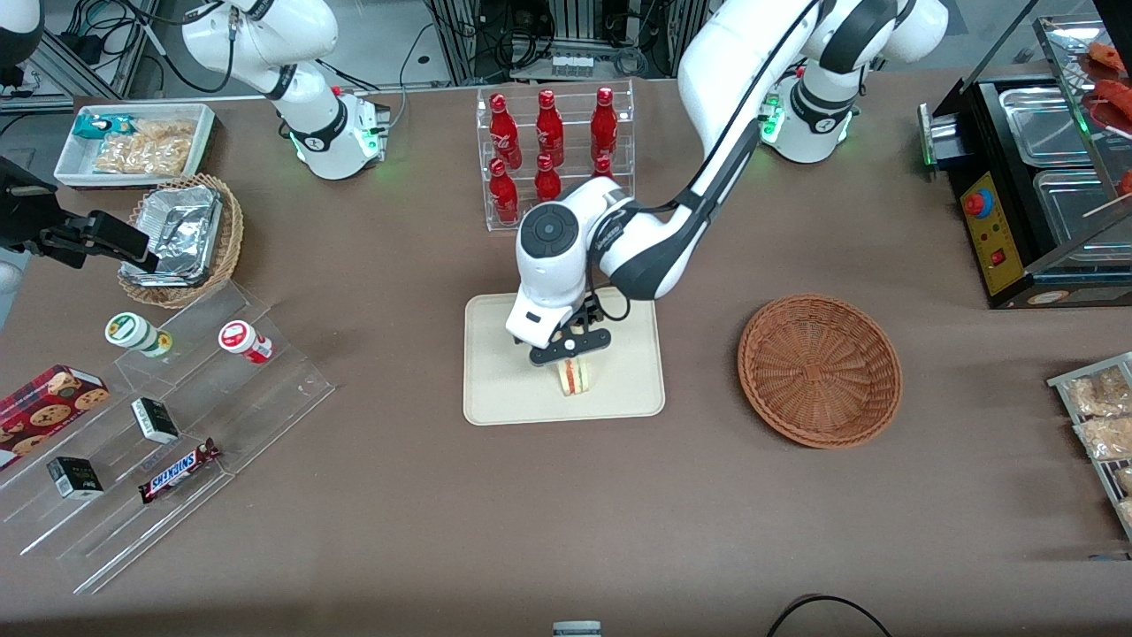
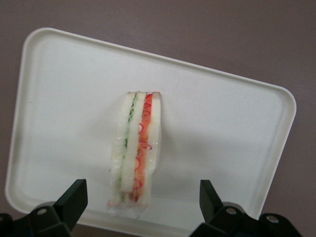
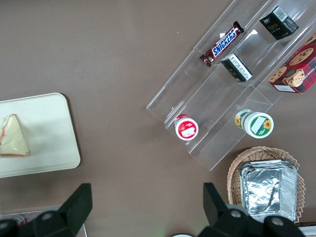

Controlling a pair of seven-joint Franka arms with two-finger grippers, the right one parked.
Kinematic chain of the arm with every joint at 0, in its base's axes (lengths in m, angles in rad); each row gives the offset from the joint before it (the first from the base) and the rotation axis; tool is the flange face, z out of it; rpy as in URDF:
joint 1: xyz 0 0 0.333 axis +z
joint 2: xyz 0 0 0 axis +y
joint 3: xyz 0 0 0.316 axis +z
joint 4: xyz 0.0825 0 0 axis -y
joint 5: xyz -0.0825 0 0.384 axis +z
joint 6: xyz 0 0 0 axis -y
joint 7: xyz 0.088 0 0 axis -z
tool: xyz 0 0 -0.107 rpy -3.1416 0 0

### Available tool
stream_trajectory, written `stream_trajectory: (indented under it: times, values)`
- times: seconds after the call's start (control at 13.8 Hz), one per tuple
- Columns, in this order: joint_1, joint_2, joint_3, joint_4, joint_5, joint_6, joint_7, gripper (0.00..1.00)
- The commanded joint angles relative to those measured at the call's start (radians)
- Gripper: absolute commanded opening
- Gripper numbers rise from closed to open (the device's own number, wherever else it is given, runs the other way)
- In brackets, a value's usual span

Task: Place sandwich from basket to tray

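Observation:
The sandwich [image 1: 575, 377] [image 2: 137, 147] [image 3: 13, 136] stands on its edge on the cream tray [image 1: 500, 402] [image 2: 69, 89] [image 3: 54, 138], its red and green filling layers showing. My left gripper [image 1: 570, 347] [image 2: 140, 205] hovers just above it, open, with its fingers [image 2: 74, 197] set wide on either side of the sandwich and clear of the bread. The reddish-brown wicker basket [image 1: 820, 368] sits on the table beside the tray, toward the working arm's end, with nothing in it.
A clear rack of red bottles [image 1: 553, 146] stands farther from the front camera than the tray. Toward the parked arm's end are a foil-lined wicker basket [image 1: 181, 239], a clear stepped stand [image 1: 168, 425] with snacks, and a white bin [image 1: 137, 146]. A black warmer [image 1: 1035, 177] stands at the working arm's end.

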Motion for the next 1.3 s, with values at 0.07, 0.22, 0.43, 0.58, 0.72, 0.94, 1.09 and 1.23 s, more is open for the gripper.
stream_trajectory:
  times: [0.07,0.22,0.43,0.58,0.72,0.94,1.09,1.23]
  values:
    - [0.025,-0.089,0.003,-0.027,-0.008,-0.108,0.005,1.00]
    - [0.066,-0.124,0.011,-0.027,-0.012,-0.184,0.015,1.00]
    - [0.137,-0.166,0.014,-0.030,-0.060,-0.282,0.032,1.00]
    - [0.190,-0.191,0.014,-0.037,-0.057,-0.332,0.074,1.00]
    - [0.244,-0.224,0.014,-0.055,-0.067,-0.370,0.166,1.00]
    - [0.319,-0.302,0.012,-0.127,-0.069,-0.378,0.266,1.00]
    - [0.381,-0.350,0.014,-0.176,-0.069,-0.390,0.372,1.00]
    - [0.421,-0.375,0.014,-0.190,-0.069,-0.431,0.427,1.00]
